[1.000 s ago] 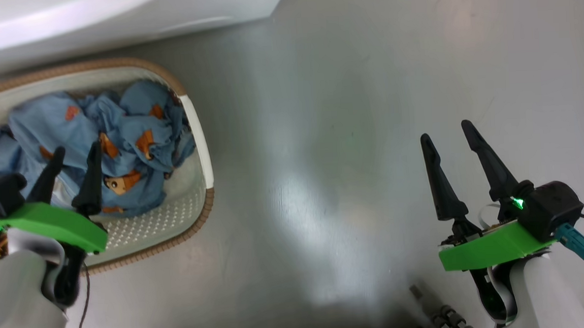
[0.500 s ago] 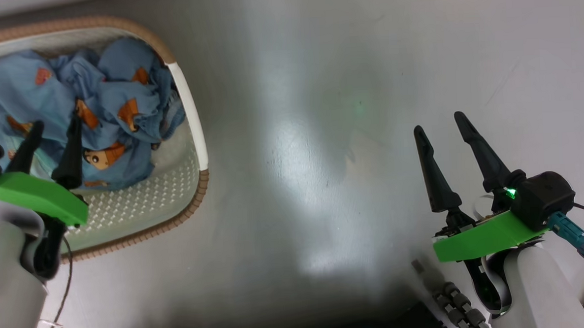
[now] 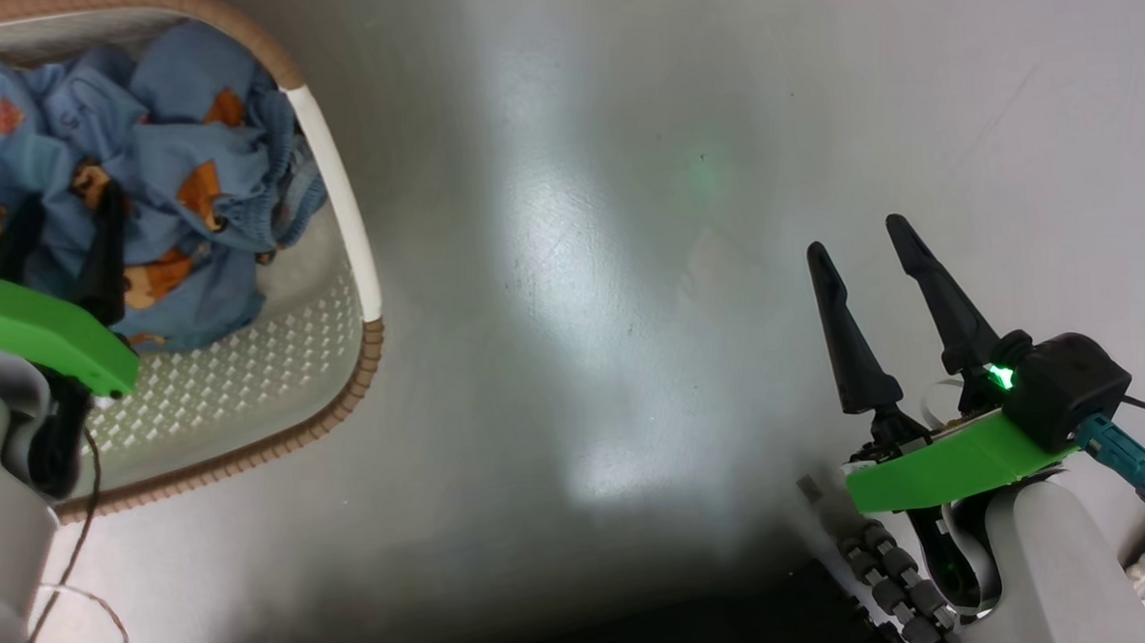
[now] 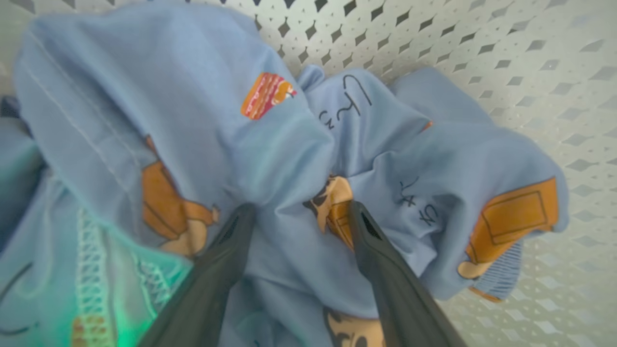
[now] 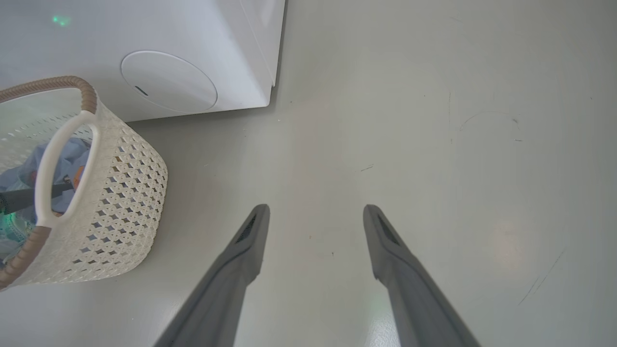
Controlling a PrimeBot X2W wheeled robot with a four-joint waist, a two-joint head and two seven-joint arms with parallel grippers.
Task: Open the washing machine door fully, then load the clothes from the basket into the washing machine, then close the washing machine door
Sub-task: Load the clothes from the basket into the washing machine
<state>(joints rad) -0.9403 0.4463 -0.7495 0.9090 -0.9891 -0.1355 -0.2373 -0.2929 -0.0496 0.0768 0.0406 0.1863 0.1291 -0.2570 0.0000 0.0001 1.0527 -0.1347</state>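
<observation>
Light blue bear-print clothes (image 4: 193,111) are bunched up in the cream perforated plastic basket (image 3: 247,384), which sits on the grey floor (image 3: 582,311) near the big white washing machine (image 5: 193,38). Left pincer (image 4: 302,208) is spread wide, tips dug into the fabric. Right pincer (image 3: 854,236) hangs spread apart over bare floor.

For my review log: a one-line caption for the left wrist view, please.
Open left gripper straddling a fold of the crumpled blue bear-print clothes inside the perforated basket.
</observation>
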